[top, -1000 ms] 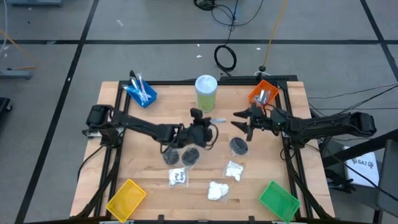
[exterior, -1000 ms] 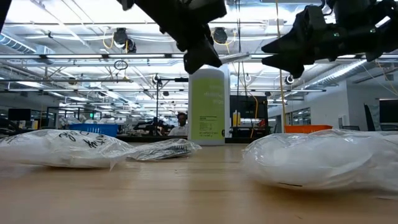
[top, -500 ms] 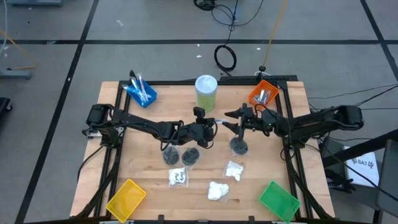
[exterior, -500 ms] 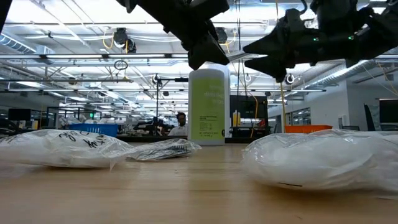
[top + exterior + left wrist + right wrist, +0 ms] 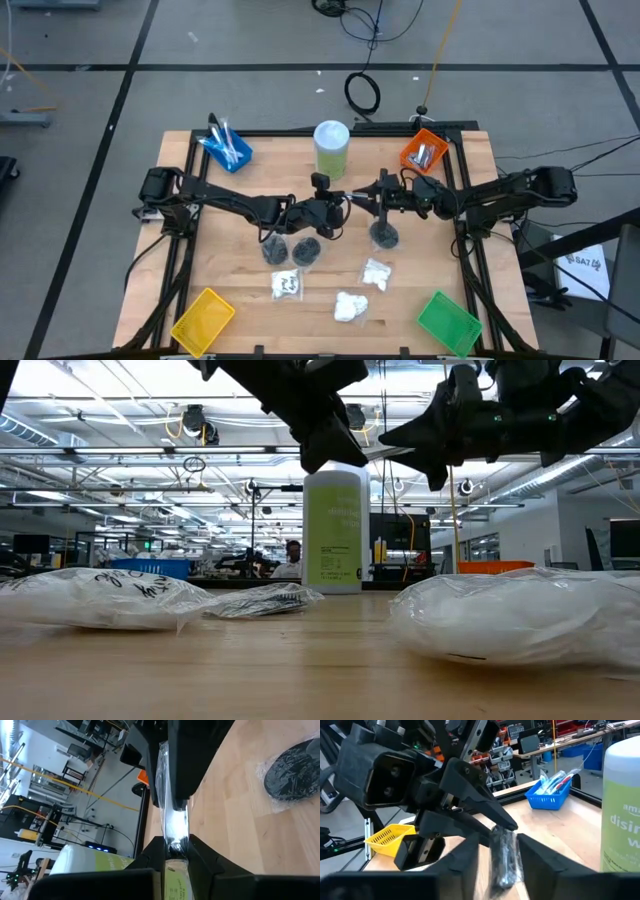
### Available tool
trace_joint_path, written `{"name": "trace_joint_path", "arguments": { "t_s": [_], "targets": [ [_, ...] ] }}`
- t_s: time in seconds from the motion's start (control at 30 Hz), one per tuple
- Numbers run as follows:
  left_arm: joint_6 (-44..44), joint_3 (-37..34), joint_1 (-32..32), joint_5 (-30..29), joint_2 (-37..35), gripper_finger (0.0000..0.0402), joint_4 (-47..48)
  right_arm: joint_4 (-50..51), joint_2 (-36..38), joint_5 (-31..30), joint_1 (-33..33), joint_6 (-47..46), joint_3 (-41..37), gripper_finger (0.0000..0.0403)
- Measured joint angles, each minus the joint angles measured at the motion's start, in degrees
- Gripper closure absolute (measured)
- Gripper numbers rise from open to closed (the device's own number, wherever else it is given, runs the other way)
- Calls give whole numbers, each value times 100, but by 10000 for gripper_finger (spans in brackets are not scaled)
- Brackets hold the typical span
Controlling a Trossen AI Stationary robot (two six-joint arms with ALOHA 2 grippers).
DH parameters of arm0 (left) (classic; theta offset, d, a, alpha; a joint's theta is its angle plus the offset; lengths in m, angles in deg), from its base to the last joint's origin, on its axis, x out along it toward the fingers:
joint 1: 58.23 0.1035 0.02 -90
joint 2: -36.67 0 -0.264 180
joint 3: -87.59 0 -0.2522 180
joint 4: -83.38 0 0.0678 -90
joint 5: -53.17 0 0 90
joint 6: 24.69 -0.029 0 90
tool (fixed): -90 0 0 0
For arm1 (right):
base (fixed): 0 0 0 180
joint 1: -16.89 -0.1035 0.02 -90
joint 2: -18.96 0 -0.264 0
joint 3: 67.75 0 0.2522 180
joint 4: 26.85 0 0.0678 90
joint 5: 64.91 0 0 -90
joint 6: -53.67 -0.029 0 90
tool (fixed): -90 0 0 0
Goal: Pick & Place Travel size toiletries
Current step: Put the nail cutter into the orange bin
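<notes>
High view: left hand (image 5: 343,200) and right hand (image 5: 368,198) meet mid-table, both clamped on one wrapped stick (image 5: 172,805).

A large open lab or workshop. Beyond the worktop (image 5: 300,660) run rows of benches, monitors and ceiling strip lights. Cables trail on the taped floor behind it.

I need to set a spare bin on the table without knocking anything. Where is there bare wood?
Bare wood lies between the blue bin and the yellow bin on the left, and between the orange bin and the green bin on the right. The middle is crowded: both arms, the canister, discs and packets.
</notes>
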Motion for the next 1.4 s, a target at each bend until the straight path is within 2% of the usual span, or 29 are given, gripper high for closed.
{"name": "trace_joint_path", "arguments": {
  "t_s": [0.13, 0.2, 0.4, 0.53, 0.63, 0.83, 0.93, 1.03, 1.1, 1.23, 1.33, 1.4],
  "targets": [
    [49, 0, -4, -13, -2, 363, 2, 16, -1, -24, 2, 4, 0, 359],
    [41, 0, -4, -38, -2, 359, 4, 25, -1, 24, 12, 45, 0, 380],
    [138, 2, -9, -1, -2, 349, 12, 43, 1, 99, 16, 164, 0, 380],
    [1181, 0, -48, 8, -3, 339, -14, 116, 7, 185, 85, 189, 0, 381],
    [1817, 1, -48, 264, -73, 310, 13, 142, 12, 205, 110, 219, 4, 386],
    [2304, 13, -55, 1550, -520, 213, 8, 385, 3, 145, 131, 233, 0, 386],
    [2392, 13, -71, 1749, -857, 176, 193, 456, 5, 151, 153, 255, 0, 386],
    [2513, 7, -39, 1822, -1197, 158, 525, 745, 211, 103, 212, 331, 0, 386],
    [2521, -191, 10, 1992, -1426, 155, 606, 1141, 430, -66, 261, 366, 0, 386],
    [2490, -1190, 198, 2382, -2077, 165, -284, 2150, 1029, -717, 297, 569, 2, 386],
    [2617, -2210, 433, 2513, -2678, 179, -1230, 3039, 1516, -1459, 302, 715, -2, 386],
    [2804, -2852, 614, 2511, -3021, 187, -1798, 3657, 1833, -2178, 310, 759, -1, 386]
  ]
}}
